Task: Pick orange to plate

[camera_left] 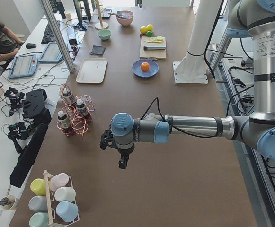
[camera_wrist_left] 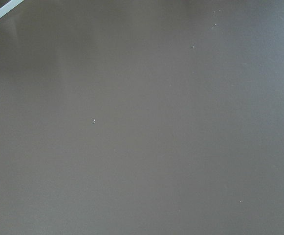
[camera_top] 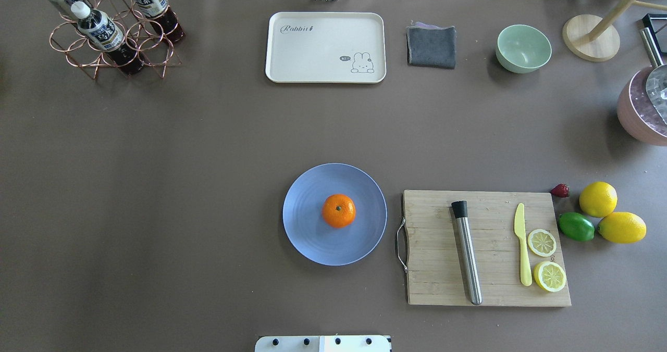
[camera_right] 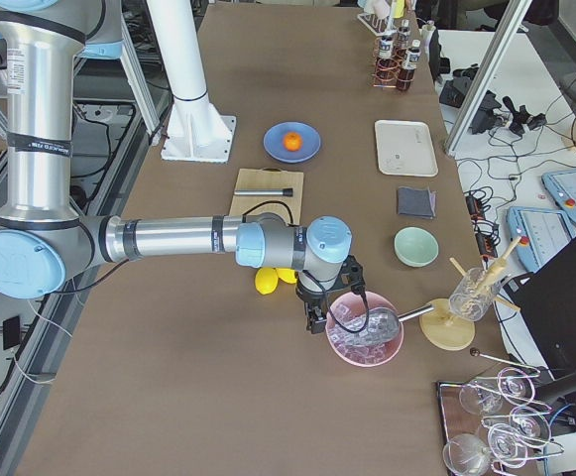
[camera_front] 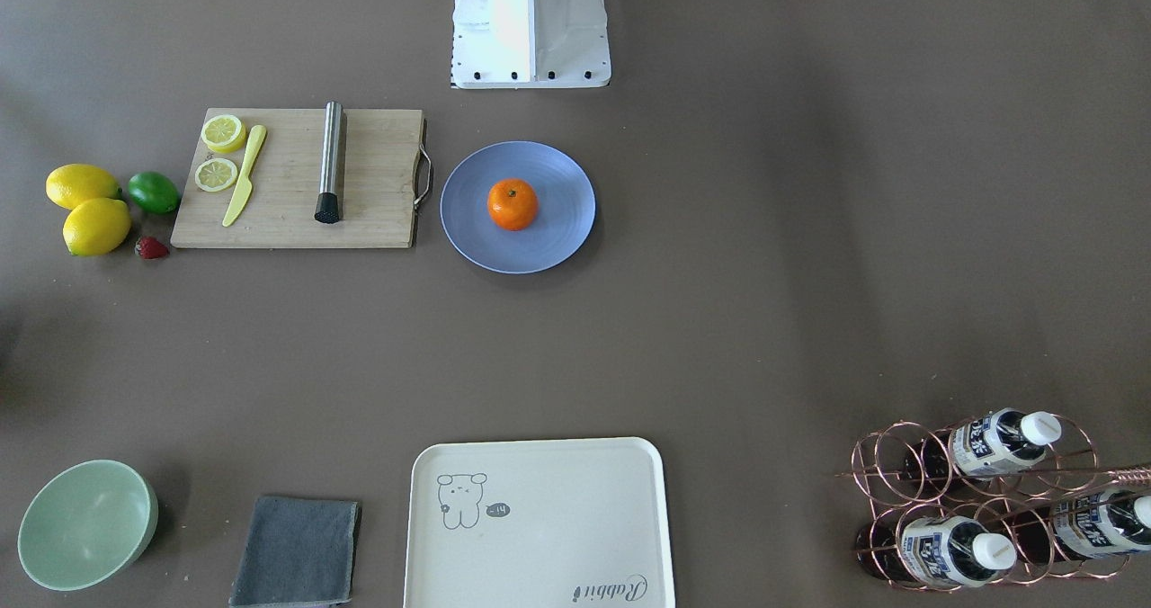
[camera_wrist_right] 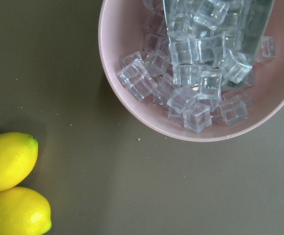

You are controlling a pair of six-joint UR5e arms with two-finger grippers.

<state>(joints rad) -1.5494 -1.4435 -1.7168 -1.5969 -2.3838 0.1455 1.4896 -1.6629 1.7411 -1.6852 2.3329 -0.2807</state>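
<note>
The orange (camera_top: 338,211) sits in the middle of the blue-grey plate (camera_top: 307,232), stem dimple up; the front view shows the same orange (camera_front: 513,204) and plate (camera_front: 562,172). Neither gripper is near them. My left gripper (camera_left: 122,164) hangs over bare table far off toward the bottle rack, seen only from the side, so I cannot tell whether it is open or shut. My right gripper (camera_right: 314,322) hovers beside a pink bowl of ice cubes (camera_wrist_right: 200,83) and two lemons (camera_wrist_right: 7,159); I cannot tell its state either. Neither wrist view shows any fingers.
A wooden cutting board (camera_top: 437,268) with a steel muddler (camera_top: 467,253), yellow knife (camera_top: 522,248) and lemon slices lies right of the plate. A lime (camera_top: 576,226) and strawberry (camera_top: 560,190) sit beyond it. Cream tray (camera_top: 325,47), grey cloth (camera_top: 431,46), green bowl (camera_top: 522,48) and bottle rack (camera_top: 112,34) line the far edge.
</note>
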